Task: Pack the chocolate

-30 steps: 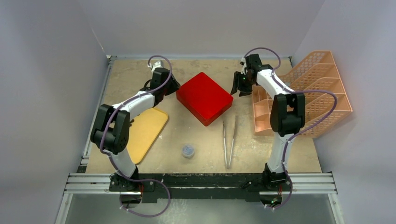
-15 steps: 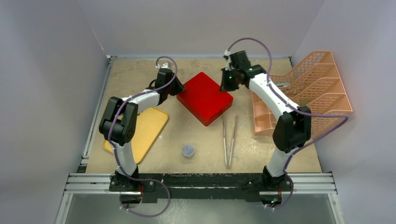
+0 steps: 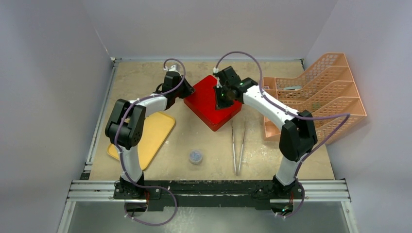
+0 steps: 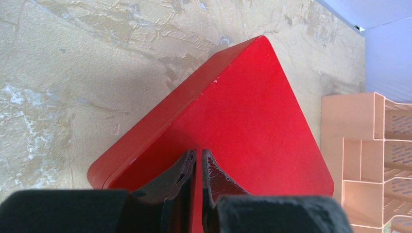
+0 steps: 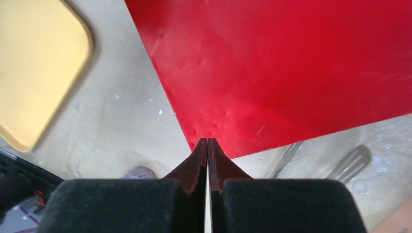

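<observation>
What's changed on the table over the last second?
The right arm swung left from the peach organizer to above the red box, jaws shut. The left arm edged closer to the box's left corner. Nothing gripped or released. Box, tweezers, yellow tray and small cap stayed put.

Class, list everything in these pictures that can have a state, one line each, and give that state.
red box: closed, lid on.
left gripper: shut, holding nothing, over the box's left corner.
right gripper: shut, holding nothing, over the box's top.
tweezers: lying flat on the table, arms spread, unheld.
grey-blue cap: resting on the table, untouched.
yellow tray: lying flat, partly under the left arm.
</observation>
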Controlling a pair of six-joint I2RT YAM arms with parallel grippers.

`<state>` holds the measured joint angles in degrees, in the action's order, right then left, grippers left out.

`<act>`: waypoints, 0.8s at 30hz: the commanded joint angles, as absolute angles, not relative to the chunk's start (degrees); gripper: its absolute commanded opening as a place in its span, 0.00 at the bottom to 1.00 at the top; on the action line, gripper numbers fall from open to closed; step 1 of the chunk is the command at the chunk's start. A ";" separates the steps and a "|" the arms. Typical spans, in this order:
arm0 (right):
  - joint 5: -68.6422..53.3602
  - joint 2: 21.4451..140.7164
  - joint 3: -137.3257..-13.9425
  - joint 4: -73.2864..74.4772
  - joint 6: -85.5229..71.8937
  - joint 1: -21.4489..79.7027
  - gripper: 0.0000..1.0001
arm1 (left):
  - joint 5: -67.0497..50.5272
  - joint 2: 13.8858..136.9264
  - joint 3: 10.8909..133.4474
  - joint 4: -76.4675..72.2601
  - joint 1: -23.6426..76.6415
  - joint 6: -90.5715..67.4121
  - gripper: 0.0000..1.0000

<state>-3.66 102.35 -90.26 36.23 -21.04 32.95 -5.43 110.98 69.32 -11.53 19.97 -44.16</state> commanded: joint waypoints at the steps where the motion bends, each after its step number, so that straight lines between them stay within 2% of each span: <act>1: -3.70 106.48 -82.58 33.54 -22.11 35.69 0.00 | -6.66 111.90 66.41 -10.07 19.95 -44.56 0.09; 5: -2.90 108.66 -79.30 33.85 -22.83 36.74 0.00 | -9.17 112.62 66.81 -9.12 19.95 -45.63 0.09; 14: 4.11 98.48 -91.24 38.35 -22.23 37.63 0.00 | -10.09 108.51 69.32 -8.30 19.66 -47.24 0.12; 20: 7.49 95.26 -88.12 32.79 -22.21 37.37 0.00 | -9.41 103.37 70.91 -7.61 19.16 -46.22 0.14; 24: 10.64 93.64 -84.83 27.10 -21.03 36.29 0.00 | -4.42 98.62 72.15 -1.98 19.16 -41.94 0.20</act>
<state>5.98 95.18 -87.59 33.34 -22.28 37.41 -8.78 106.43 68.42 -5.43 19.68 -46.11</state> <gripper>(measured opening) 0.004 0.177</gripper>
